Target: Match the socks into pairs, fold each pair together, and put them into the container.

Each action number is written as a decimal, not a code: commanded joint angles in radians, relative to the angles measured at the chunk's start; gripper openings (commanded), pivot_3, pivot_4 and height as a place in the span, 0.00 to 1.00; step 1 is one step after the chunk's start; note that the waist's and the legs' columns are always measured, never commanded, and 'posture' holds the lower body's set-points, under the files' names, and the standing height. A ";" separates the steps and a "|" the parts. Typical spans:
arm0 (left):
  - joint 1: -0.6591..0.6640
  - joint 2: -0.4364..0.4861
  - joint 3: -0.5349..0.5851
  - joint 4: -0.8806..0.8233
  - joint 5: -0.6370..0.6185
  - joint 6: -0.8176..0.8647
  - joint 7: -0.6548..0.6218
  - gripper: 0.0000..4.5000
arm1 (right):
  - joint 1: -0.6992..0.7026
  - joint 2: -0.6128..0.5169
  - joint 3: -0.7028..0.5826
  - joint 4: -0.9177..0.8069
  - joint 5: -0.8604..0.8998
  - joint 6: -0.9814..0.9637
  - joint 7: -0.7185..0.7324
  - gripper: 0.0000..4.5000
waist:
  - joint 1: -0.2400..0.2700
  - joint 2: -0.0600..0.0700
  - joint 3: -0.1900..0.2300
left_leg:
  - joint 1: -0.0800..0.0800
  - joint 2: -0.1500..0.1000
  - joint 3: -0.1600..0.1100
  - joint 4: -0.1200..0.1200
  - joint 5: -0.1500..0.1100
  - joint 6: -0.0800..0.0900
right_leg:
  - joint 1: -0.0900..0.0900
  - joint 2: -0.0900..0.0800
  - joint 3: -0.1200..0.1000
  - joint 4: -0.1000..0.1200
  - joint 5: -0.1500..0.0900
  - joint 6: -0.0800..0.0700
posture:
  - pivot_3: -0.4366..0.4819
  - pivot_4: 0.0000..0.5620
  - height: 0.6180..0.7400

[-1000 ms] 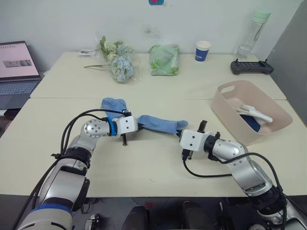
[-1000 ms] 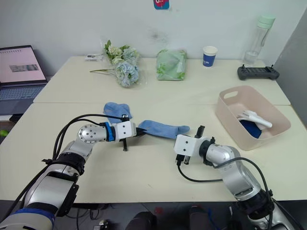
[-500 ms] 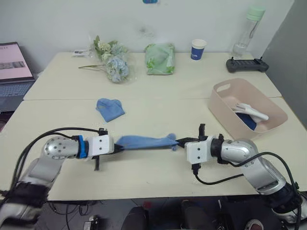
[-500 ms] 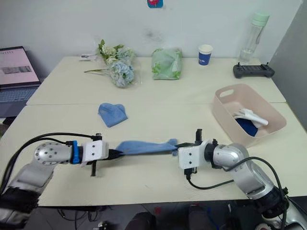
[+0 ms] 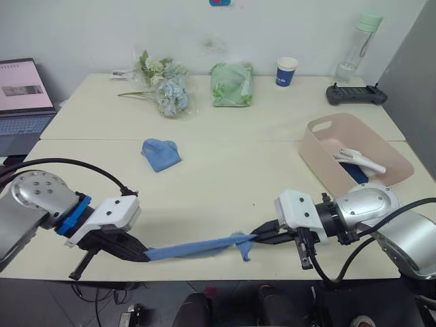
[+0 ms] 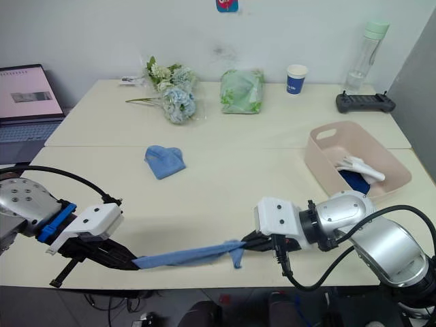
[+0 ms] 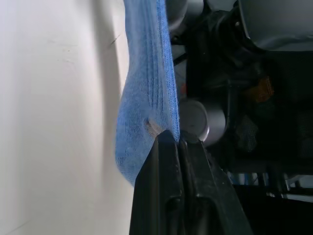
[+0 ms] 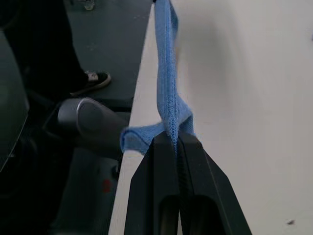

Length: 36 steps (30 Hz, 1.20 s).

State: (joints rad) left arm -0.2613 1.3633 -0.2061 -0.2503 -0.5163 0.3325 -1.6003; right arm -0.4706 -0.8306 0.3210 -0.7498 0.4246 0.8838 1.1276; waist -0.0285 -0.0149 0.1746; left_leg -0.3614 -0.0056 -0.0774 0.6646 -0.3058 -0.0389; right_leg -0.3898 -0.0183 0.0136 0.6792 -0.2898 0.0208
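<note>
From the left eye view, a light blue sock [image 5: 194, 247] hangs stretched in a thin band along the near edge of the table [image 5: 225, 177]. The left gripper [image 5: 144, 256] pinches one end and the right gripper [image 5: 257, 238] pinches the other, where a short flap of fabric droops. A second light blue sock [image 5: 161, 152] lies crumpled on the table, well apart from the stretched one, on its far side. The pink container [image 5: 357, 167] sits at the table's right edge, holding a white sock [image 5: 360, 160] lying over a dark navy one [image 5: 356, 174].

The right eye view gives the same layout; beyond the crumpled sock stand a bunch of flowers [image 6: 170, 92], a green bag [image 6: 241, 91] and a blue paper cup [image 6: 296, 79].

In the left wrist view, the black fingers [image 7: 164, 191] are closed together on the rounded end of the stretched sock, beside the table's edge.

In the right wrist view, the two fingers [image 8: 166, 186] are clamped shut on the sock's other end, and the fabric runs away from them along the table's edge.
</note>
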 commanded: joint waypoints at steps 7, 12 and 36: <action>-0.416 -0.324 -0.362 0.481 0.340 -0.202 -0.014 0.00 | -0.075 -0.007 0.272 0.290 -0.357 -0.353 -0.017 0.00 | -0.001 -0.006 0.003 | -0.003 -0.002 0.002 0.003 0.000 0.000 | -0.003 0.001 -0.002 0.000 0.000 0.000 | 0.48 0.27 1.00; -0.540 -0.473 -0.340 0.713 0.443 -0.278 -0.004 0.00 | -0.139 0.025 0.240 0.397 -0.422 -0.410 -0.023 0.00 | -0.003 -0.006 0.003 | -0.006 -0.001 0.002 0.004 0.000 0.000 | -0.007 -0.001 0.000 0.002 0.000 0.000 | 0.48 0.27 1.00; -0.057 -0.486 0.252 0.186 0.116 0.434 0.398 0.85 | 0.274 0.387 -0.061 -0.005 -0.425 0.066 -0.585 1.00 | -0.003 -0.006 0.002 | -0.018 0.000 -0.003 0.014 0.000 0.000 | -0.018 -0.005 0.001 0.012 0.001 0.000 | 0.48 0.27 1.00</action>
State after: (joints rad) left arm -0.3197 0.8909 0.0064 0.0005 -0.3715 0.7248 -1.2644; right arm -0.2008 -0.4590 0.2600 -0.7274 0.0141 0.9534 0.6023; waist -0.0318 -0.0211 0.1767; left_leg -0.3798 -0.0054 -0.0806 0.6788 -0.3059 -0.0390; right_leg -0.4076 -0.0229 0.0151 0.6917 -0.2891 0.0212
